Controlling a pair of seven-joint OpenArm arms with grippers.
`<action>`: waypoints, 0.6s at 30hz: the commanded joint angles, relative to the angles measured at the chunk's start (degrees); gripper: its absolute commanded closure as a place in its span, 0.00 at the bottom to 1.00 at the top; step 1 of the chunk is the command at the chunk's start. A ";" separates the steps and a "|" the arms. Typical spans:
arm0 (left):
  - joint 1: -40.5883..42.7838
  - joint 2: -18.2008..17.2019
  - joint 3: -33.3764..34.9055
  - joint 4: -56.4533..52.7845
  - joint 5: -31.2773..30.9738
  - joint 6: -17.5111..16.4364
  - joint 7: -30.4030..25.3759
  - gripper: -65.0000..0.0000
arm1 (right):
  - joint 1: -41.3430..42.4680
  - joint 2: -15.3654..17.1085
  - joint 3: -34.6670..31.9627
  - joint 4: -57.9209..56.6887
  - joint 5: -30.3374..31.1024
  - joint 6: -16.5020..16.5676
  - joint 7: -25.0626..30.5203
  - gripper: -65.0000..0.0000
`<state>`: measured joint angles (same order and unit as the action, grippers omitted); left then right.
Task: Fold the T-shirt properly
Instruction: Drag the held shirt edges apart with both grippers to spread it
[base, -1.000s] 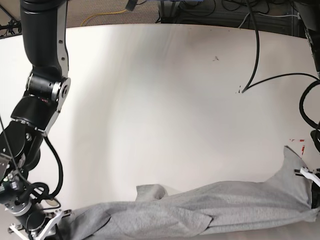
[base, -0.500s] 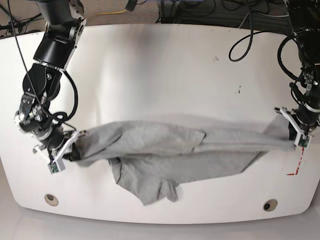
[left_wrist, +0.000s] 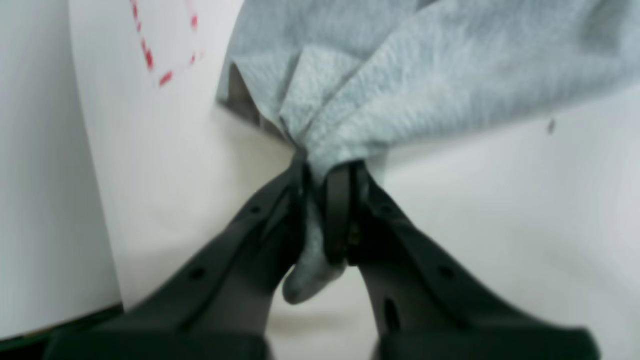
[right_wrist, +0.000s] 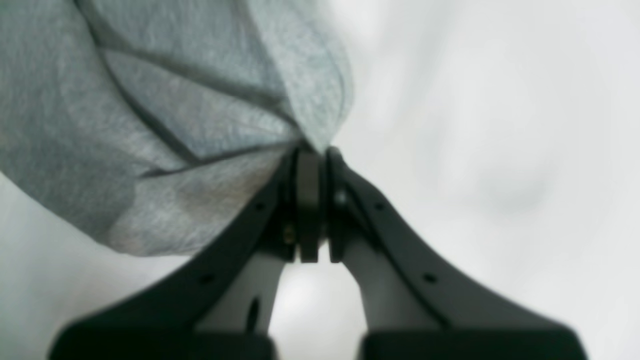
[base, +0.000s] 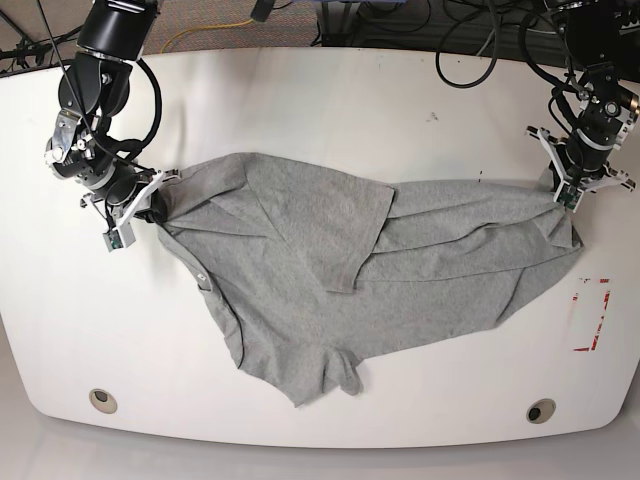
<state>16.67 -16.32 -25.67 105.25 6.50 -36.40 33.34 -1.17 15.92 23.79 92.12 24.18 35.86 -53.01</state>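
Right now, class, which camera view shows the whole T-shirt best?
The base view: the T-shirt lies spread across the table, stretched between both claws. The left wrist view shows only a bunched edge pinched in the left claw; the right wrist view shows only folds at the right claw.

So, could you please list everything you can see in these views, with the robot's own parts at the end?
T-shirt: one, heather grey, spread wrinkled across the middle of the table, one part folded over on top, pinched at both far ends.
Table: one, white, fills the base view.
Red dashed marking: one, red, on the table near the edge on the base view's right.
Round holes: two, grey, near the table's front edge.
Cables: several, black with one yellow, behind the table.
Left gripper: one, black, shut on a bunch of the T-shirt.
Right gripper: one, black, shut on the T-shirt's other end.
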 joint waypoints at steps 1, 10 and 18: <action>-0.09 -0.69 -0.75 -0.24 0.13 -1.00 -0.86 1.00 | 0.25 0.74 0.34 1.03 0.91 0.06 1.37 1.00; 3.07 -0.69 -1.63 -1.21 0.13 -1.44 -0.86 1.00 | -2.13 0.65 0.08 0.59 1.18 -0.03 1.45 0.96; 3.16 -0.52 -1.80 -1.47 0.13 -1.44 -0.68 1.00 | -7.14 -3.22 0.43 9.29 1.18 -0.03 1.28 0.30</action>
<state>20.12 -15.94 -27.07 103.07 6.85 -38.04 33.52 -7.84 12.47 23.97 98.50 24.23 35.68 -53.06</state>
